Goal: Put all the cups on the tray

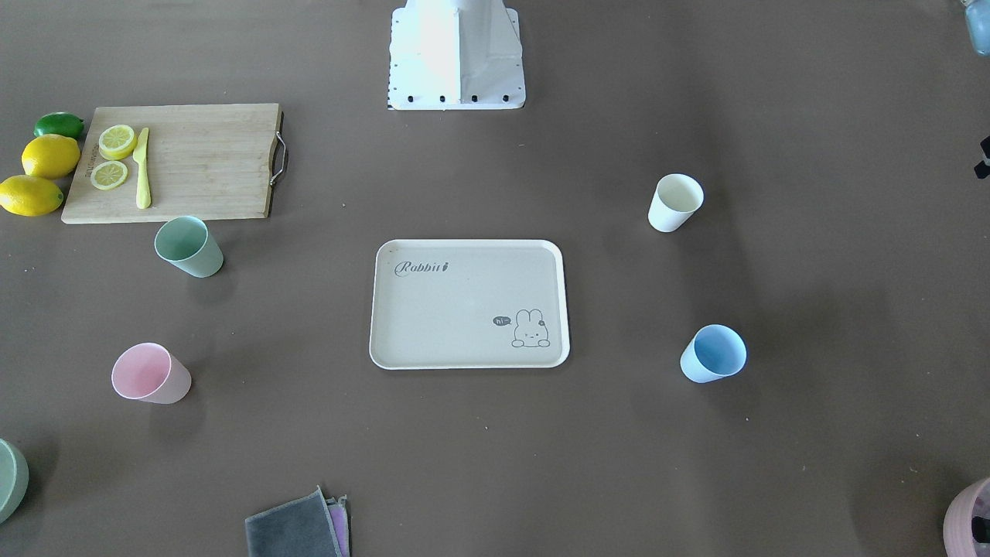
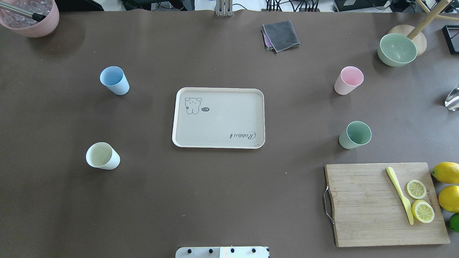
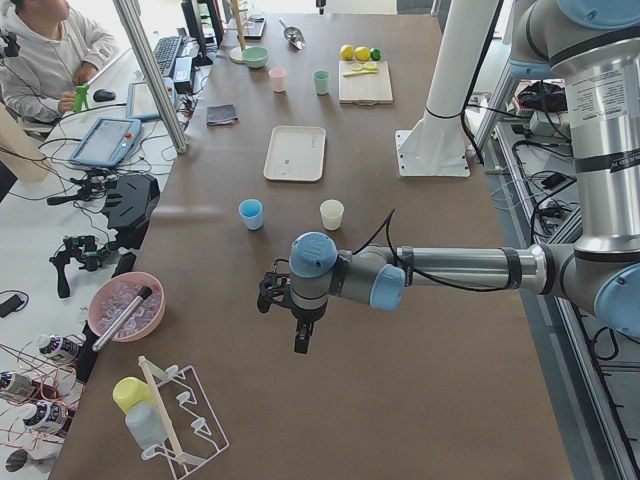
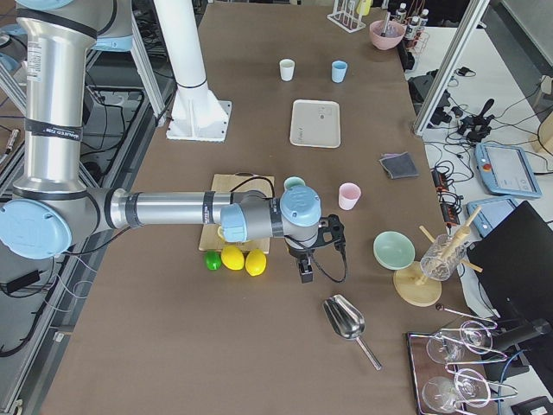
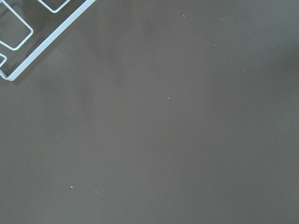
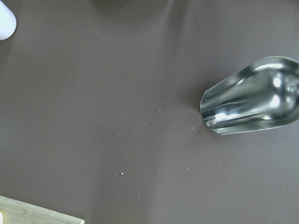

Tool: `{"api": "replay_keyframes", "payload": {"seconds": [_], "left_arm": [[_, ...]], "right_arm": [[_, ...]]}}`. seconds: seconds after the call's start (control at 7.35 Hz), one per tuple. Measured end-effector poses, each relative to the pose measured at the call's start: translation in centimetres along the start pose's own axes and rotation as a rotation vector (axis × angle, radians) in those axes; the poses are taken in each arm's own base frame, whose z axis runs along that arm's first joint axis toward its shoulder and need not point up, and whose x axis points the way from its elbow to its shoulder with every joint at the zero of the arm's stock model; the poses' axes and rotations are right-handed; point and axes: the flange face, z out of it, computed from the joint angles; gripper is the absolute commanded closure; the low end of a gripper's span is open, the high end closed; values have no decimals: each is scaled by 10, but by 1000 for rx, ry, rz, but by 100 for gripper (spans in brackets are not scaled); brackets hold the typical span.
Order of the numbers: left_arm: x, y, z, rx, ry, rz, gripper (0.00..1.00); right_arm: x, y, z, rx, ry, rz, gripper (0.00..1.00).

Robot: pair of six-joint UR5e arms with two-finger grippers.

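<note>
At opposite ends, left gripper (image 3: pixel 299 344), right gripper (image 4: pixel 305 272), unreadable

The flat cream-beige tray (image 2: pixel 222 118) is lying at the middle of the table (image 2: pixel 215 200). Its raised rim and rounded corners are showing, and "Rabbit" script and a small bunny drawing are facing up. On the robot's left, the light blue cup (image 2: pixel 114 80) is sitting farther out and the cream white cup (image 2: pixel 103 156) nearer the base. On its right, the pale pink cup (image 2: pixel 348 80) is sitting farther out and the mint green cup (image 2: pixel 355 135) nearer. All four are standing upright on the table, mouths up, well apart from the tray.
</note>
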Motion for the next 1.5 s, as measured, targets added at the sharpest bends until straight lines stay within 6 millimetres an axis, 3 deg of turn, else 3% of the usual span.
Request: {"api": "replay_keyframes", "payload": {"seconds": [1.09, 1.36, 1.5], "left_arm": [[6, -6, -4, 13, 19, 19, 2], [8, -8, -5, 23, 24, 23, 2], [9, -9, -6, 29, 25, 27, 2]], "right_arm": [[-16, -3, 4, -2, -54, -14, 0], [-33, -8, 9, -14, -67, -13, 0], [-59, -14, 10, -21, -83, 19, 0]]}}
